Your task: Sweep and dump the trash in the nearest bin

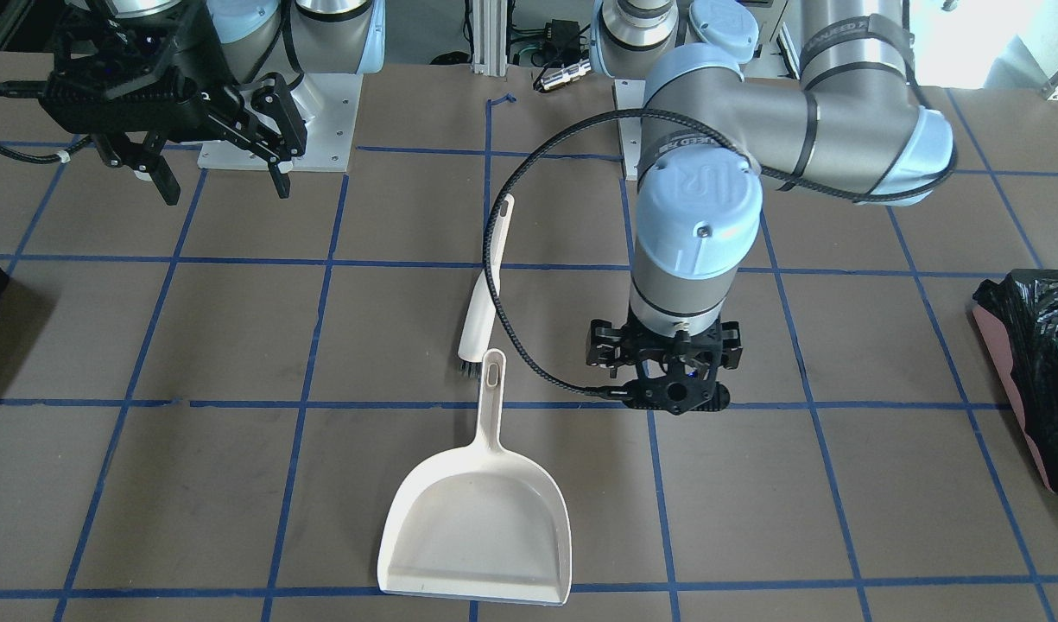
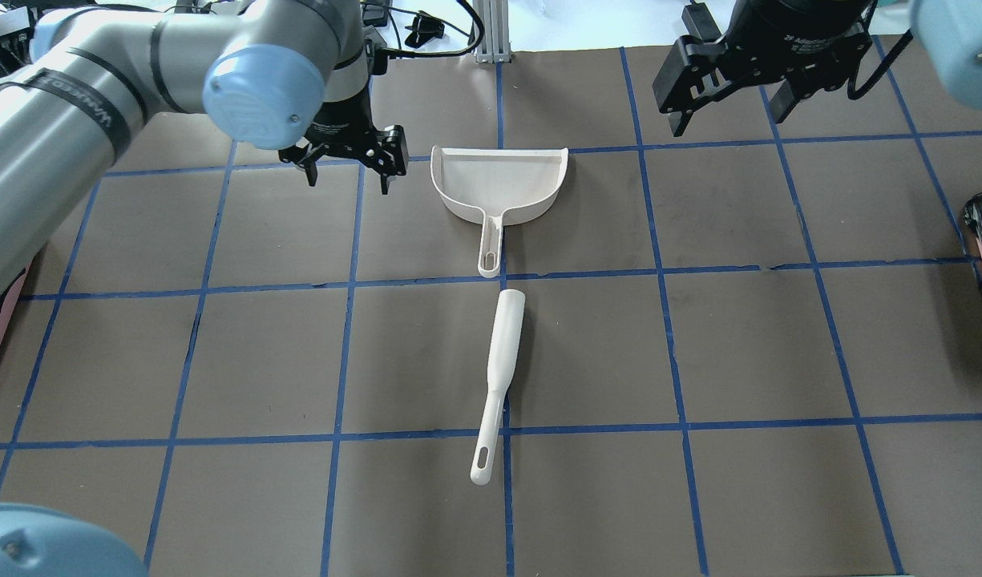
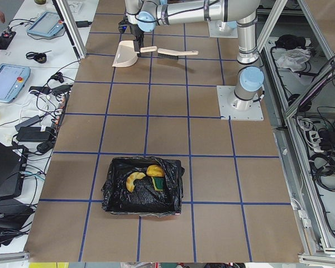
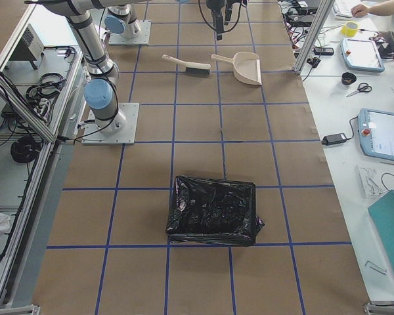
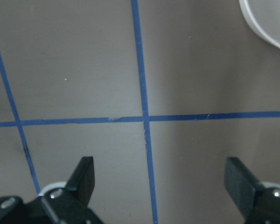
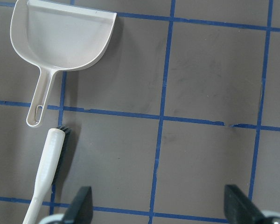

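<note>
At my far left table end, the bin (image 3: 114,195) holds the trash, well apart from my fingers (image 5: 86,170). I count three pieces: a pale crescent (image 3: 135,180), a yellow chunk and a green wedge (image 3: 156,172). My left gripper (image 5: 161,172) hangs spread and empty near one cream dustpan (image 2: 499,180). That arm's blue cap (image 1: 706,186) reads "UR". One brush (image 2: 503,353) lies just off the dustpan's handle. My right gripper (image 6: 158,205) is spread, empty. A second black-lined bin (image 4: 213,210) sits at the far right.
</note>
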Tool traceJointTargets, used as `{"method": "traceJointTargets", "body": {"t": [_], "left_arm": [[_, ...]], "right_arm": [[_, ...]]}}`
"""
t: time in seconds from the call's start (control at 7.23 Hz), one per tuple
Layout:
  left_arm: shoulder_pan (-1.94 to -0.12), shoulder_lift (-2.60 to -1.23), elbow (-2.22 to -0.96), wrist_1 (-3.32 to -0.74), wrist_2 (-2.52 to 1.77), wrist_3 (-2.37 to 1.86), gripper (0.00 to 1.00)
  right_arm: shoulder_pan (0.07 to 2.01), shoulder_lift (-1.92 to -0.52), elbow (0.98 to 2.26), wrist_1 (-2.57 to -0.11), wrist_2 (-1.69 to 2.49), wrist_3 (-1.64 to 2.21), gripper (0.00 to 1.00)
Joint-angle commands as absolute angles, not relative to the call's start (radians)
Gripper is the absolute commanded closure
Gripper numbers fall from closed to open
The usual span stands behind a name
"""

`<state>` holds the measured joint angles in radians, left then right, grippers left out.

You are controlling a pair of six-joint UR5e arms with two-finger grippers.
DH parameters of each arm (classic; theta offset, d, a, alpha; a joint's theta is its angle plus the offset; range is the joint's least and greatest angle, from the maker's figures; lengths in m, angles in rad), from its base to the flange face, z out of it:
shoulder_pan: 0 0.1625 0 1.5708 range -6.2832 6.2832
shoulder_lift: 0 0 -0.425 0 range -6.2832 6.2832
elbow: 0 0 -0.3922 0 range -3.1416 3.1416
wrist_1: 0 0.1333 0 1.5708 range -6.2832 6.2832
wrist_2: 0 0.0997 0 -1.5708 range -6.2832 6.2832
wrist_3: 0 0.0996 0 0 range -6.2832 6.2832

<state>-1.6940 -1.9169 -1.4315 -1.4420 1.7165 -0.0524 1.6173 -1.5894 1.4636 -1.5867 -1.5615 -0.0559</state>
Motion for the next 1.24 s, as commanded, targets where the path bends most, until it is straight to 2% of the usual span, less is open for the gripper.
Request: {"method": "traceJointTargets", "body": {"t": [0.0,0.69,1.11], "left_arm": [[-1.619,-1.840,-1.468,-1.471,1.704,0.024,0.00],[-1.575,-1.590,-1.554,-1.483,1.618,0.100,0.00],[-1.562,-1.540,-1.571,-1.473,1.597,0.170,0.00]], "right_arm": [[1.618,-1.592,1.468,-1.589,-1.569,-0.051,0.00],[1.618,-1.588,1.462,-1.589,-1.569,-0.051,0.00],[1.617,-1.594,1.460,-1.589,-1.569,-0.048,0.00]]}}
